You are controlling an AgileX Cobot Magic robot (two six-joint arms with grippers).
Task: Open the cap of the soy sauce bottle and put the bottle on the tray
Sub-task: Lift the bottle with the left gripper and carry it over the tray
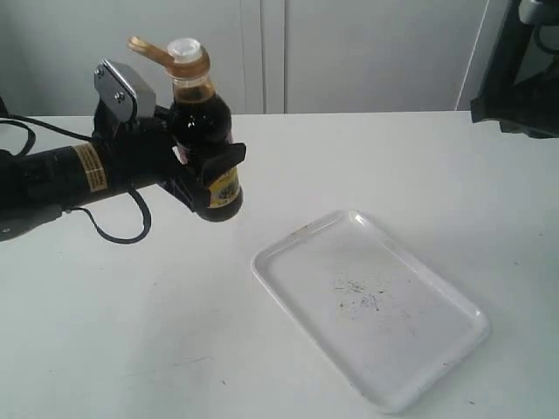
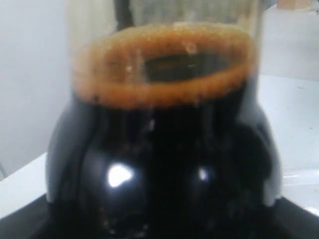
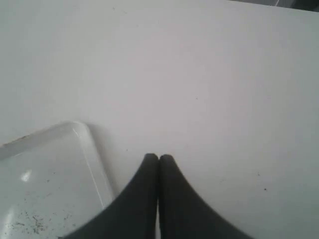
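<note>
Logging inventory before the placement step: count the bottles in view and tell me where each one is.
1. The soy sauce bottle is clamped in the left gripper, left of the tray, with its cap flipped open. No other bottle shows; nothing in view could hide one.

No lettering is legible on the bottle label [image 1: 226, 185] or arm sticker [image 1: 90, 166].

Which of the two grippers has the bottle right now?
The left gripper: it is clamped around the soy sauce bottle, whose cap is flipped open. The right gripper is shut on nothing, above the table near the tray.
</note>
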